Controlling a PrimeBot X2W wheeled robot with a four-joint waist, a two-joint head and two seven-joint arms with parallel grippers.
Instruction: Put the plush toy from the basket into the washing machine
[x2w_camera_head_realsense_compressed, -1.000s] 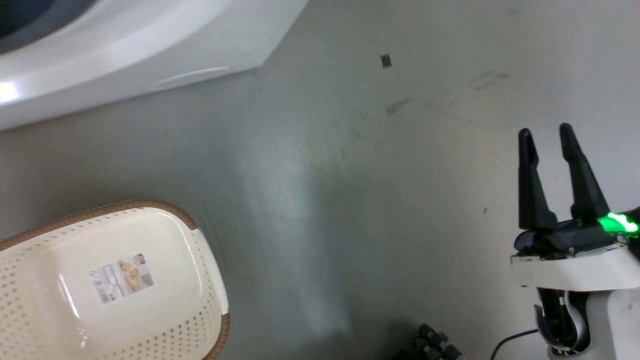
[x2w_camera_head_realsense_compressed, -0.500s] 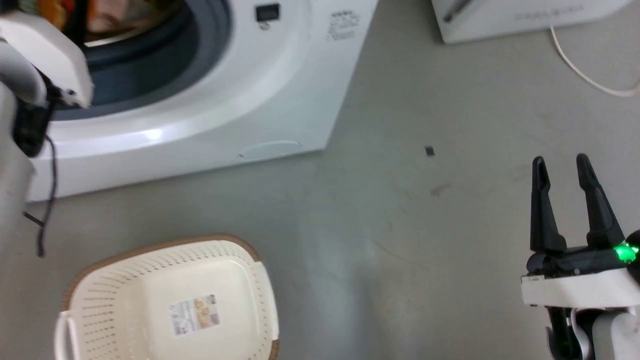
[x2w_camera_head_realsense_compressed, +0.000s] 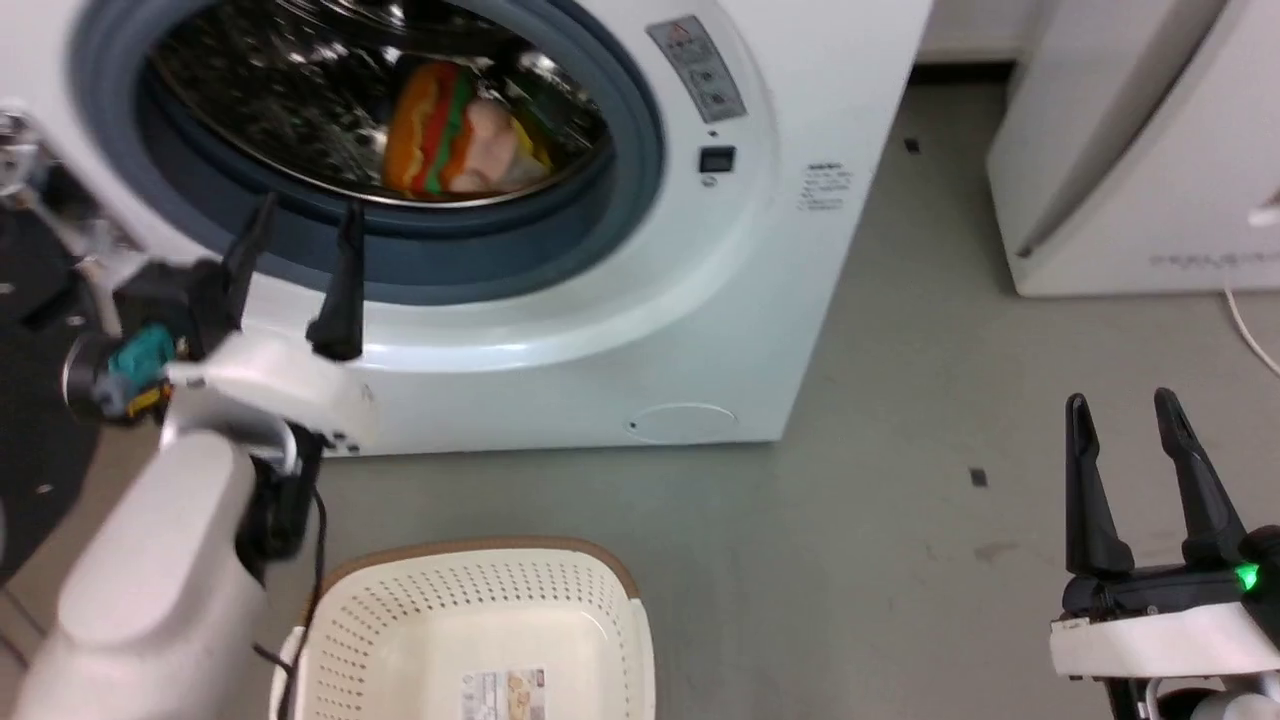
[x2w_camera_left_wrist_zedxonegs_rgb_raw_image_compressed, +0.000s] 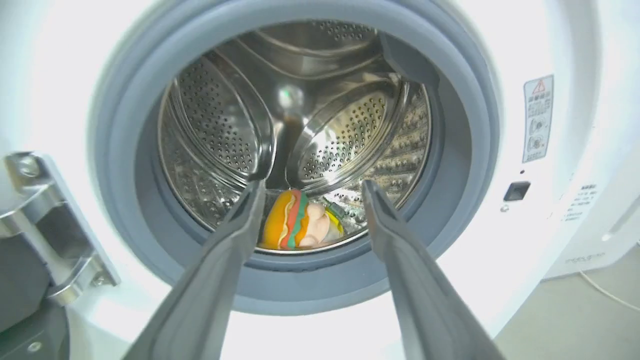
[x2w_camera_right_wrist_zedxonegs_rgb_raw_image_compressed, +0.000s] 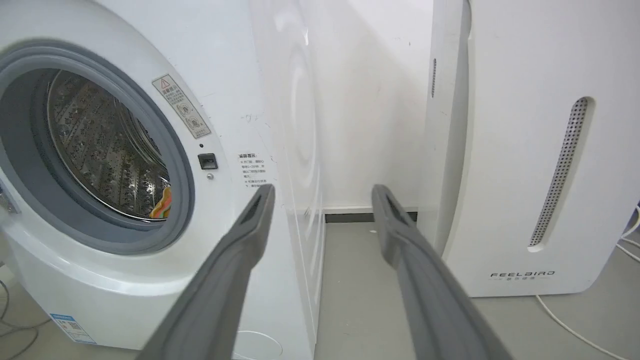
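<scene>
The plush toy (x2w_camera_head_realsense_compressed: 455, 140) lies inside the steel drum of the washing machine (x2w_camera_head_realsense_compressed: 640, 300), its striped hotdog part toward the left; the left wrist view shows the plush toy (x2w_camera_left_wrist_zedxonegs_rgb_raw_image_compressed: 300, 225) on the drum floor. My left gripper (x2w_camera_head_realsense_compressed: 305, 215) is open and empty just outside the grey porthole gasket, fingers pointing at the drum. The cream basket (x2w_camera_head_realsense_compressed: 390, 610) with a brown rim sits on the floor below, holding just its label sticker. My right gripper (x2w_camera_head_realsense_compressed: 1120, 410) hangs open and empty at the lower right, over bare floor.
A white slanted appliance lettered FEELBIRD (x2w_camera_right_wrist_zedxonegs_rgb_raw_image_compressed: 520, 150) stands right of the washer, with a white cord (x2w_camera_right_wrist_zedxonegs_rgb_raw_image_compressed: 570, 325) on the floor beside it. The washer's dark door (x2w_camera_head_realsense_compressed: 35, 400) and metal hinge (x2w_camera_left_wrist_zedxonegs_rgb_raw_image_compressed: 45, 220) are at the left. Grey floor (x2w_camera_head_realsense_compressed: 880, 520) lies between basket and right gripper.
The head camera has tilted up, bringing most of the porthole and the toy in the drum into view. My left gripper now stands outside the opening, open and empty.
</scene>
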